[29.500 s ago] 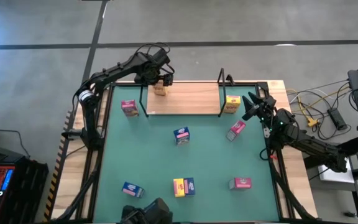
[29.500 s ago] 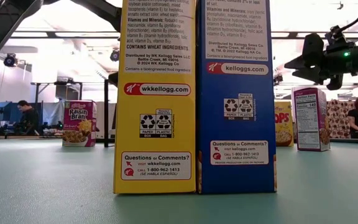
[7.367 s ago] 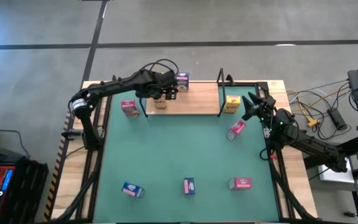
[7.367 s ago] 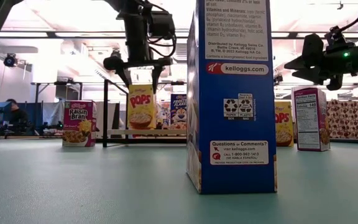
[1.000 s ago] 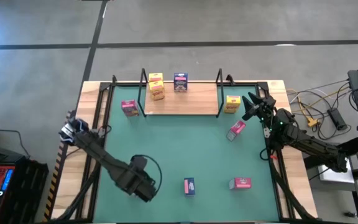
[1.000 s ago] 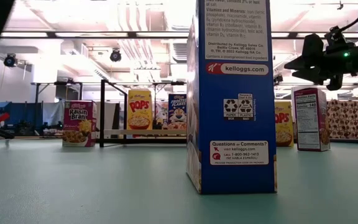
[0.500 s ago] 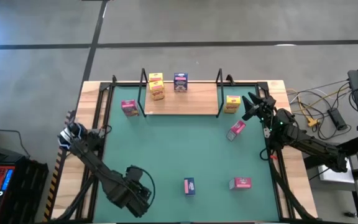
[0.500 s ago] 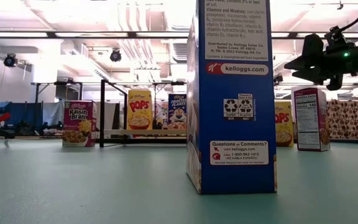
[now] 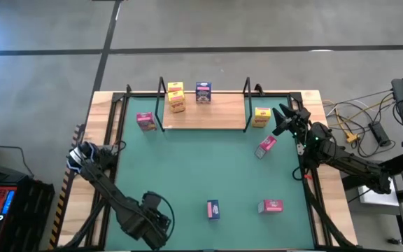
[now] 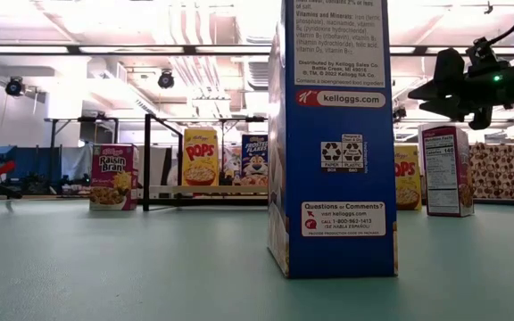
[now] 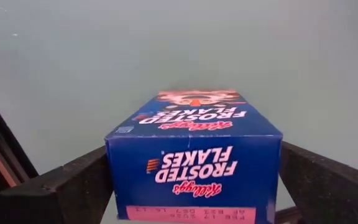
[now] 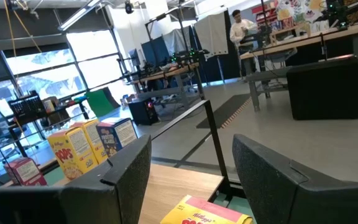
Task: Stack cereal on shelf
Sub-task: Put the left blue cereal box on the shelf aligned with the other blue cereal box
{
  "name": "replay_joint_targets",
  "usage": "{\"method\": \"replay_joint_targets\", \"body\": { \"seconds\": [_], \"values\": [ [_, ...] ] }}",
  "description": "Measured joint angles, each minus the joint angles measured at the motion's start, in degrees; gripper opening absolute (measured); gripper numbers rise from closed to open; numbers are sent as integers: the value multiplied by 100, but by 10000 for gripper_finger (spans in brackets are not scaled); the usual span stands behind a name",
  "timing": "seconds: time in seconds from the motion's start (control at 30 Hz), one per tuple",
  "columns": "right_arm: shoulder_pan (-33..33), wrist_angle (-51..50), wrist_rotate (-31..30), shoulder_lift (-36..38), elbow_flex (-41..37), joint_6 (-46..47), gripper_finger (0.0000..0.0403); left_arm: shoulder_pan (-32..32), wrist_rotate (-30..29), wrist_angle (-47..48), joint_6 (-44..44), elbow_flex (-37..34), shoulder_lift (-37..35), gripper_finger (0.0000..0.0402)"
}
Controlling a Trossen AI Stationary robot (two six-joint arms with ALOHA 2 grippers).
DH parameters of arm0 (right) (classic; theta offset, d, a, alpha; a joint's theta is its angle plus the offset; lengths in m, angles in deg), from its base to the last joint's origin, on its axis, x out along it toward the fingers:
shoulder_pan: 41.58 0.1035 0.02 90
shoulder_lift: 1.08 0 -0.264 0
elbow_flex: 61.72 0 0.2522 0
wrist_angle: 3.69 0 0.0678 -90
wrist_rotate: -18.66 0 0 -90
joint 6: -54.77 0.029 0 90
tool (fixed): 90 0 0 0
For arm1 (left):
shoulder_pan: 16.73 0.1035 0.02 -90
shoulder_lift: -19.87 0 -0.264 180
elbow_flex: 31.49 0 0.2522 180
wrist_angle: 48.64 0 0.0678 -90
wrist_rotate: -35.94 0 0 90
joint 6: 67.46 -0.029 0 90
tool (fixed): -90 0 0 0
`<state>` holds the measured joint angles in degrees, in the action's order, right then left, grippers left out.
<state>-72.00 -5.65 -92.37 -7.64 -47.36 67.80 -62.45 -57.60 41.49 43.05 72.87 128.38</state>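
While overhead hides it, left gripper (image 11: 194,186) straddles blue box (image 11: 194,146).

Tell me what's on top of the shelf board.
On the shelf: two yellow boxes and one blue box, upright at the far edge. Anything behind them is hidden.

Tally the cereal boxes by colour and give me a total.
Yellow boxes: 3
Blue boxes: 3 (one shows only in the left wrist view)
Pink boxes: 3
Total: 9
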Motion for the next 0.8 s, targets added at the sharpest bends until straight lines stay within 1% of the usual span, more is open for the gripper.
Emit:
{"method": "replay_joint_targets", "body": {
  "seconds": [0.13, 0.37, 0.47, 0.63, 0.8],
  "values": [
    [0, -2, 0, 1, 0, 0, 215, 4, -20, -31, 35, 0, 0, 372],
    [0, -1, 0, 0, -1, 0, 215, 7, -58, -9, 19, 0, 0, 316],
    [2, -1, -1, -1, -1, 0, 215, 7, -171, -4, 9, 0, 0, 299],
    [1, 0, 0, -1, -1, 0, 215, 48, -344, -9, -297, 14, 0, 294],
    [0, -2, -2, 0, 0, 0, 215, 121, -744, -26, -973, 48, 0, 297]
  ]
}}
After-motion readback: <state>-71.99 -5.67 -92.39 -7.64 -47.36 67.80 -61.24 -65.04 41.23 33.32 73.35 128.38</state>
